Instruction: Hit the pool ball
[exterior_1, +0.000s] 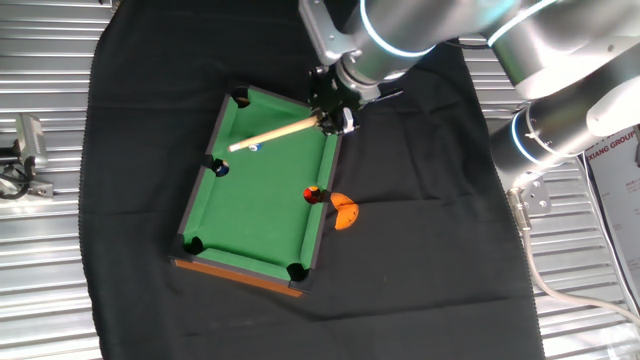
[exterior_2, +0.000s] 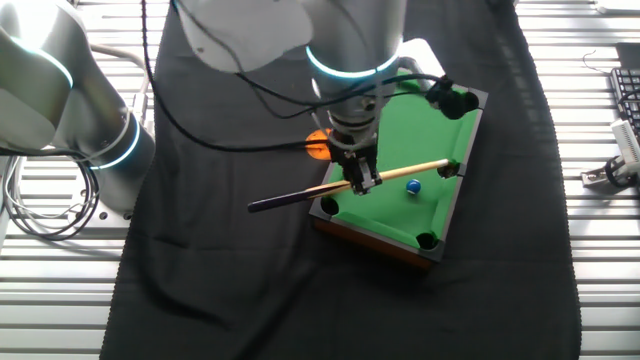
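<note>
A toy green pool table lies on a black cloth. The pool ball, tiny and light blue, rests on the felt close beside the front part of a wooden cue stick, a little back from its tip. My gripper is shut on the cue near the table's rail, holding it low across the felt. The cue's dark butt sticks out past the table.
A navy ball sits by a side pocket and a red-and-yellow ball lies at the opposite side pocket. An orange piece lies on the black cloth beside the table. A keyboard sits at the far edge.
</note>
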